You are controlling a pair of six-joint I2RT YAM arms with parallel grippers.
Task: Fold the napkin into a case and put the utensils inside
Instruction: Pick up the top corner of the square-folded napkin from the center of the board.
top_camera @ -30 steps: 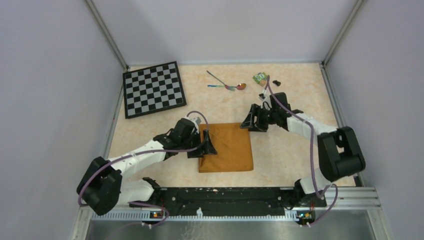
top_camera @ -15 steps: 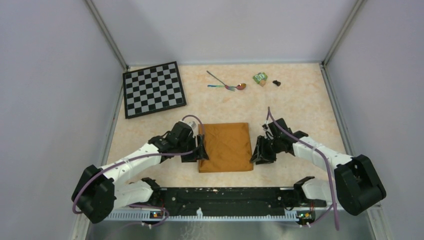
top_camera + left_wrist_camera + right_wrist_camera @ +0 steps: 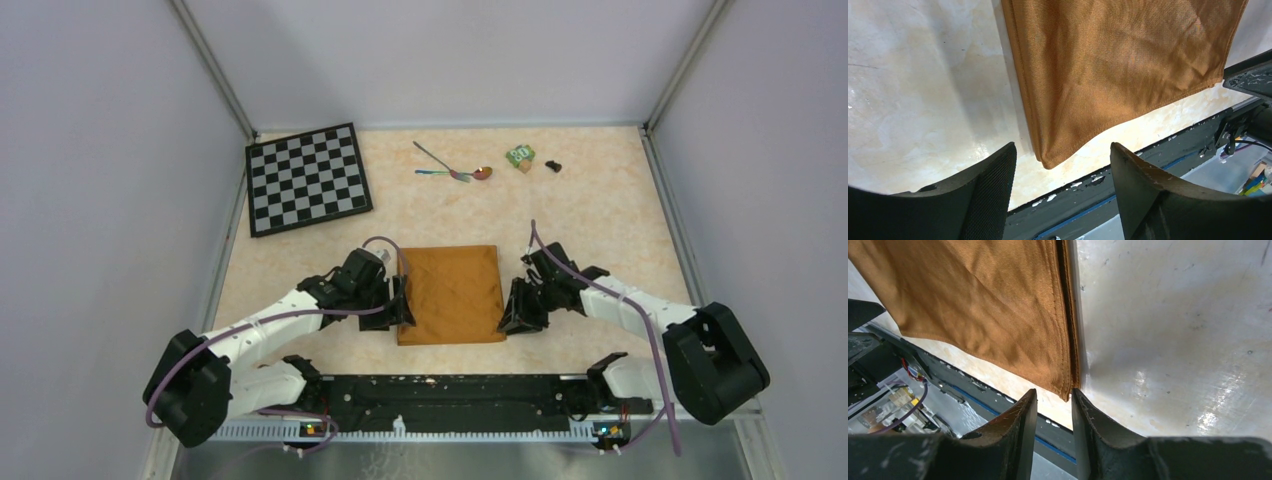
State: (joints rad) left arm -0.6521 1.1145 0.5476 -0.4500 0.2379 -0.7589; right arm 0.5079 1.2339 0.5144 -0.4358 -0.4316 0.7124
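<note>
We saw the napkin (image 3: pixel 452 292) lying flat on the table (image 3: pixel 590 200), folded to a near-square orange-brown cloth, in the middle of the near half and close to the rail where the arms were mounted. In the right wrist view its right edge showed stacked layers.

The left gripper (image 3: pixel 400 305) stood at the napkin's left edge, near the near-left corner. Its jaws were wide apart, and in the left wrist view that corner lay in the gap between the two fingers (image 3: pixel 988 190), touching neither.

The right gripper (image 3: pixel 512 312) stood at the right edge, by the near-right corner. Its jaws were narrow, with only a slim gap between the fingers (image 3: pixel 1013 435). The tip of the corner sat right at the mouth of that gap, and we could not tell whether the cloth was pinched.

The utensils (image 3: pixel 455 170) lay crossed at the far side of the table, well apart from the napkin, the spoon (image 3: pixel 474 174) with its coppery bowl pointing right. A chessboard (image 3: pixel 308 178) lay at the far left, and a small green block (image 3: pixel 519 155) just right of the spoon.
</note>
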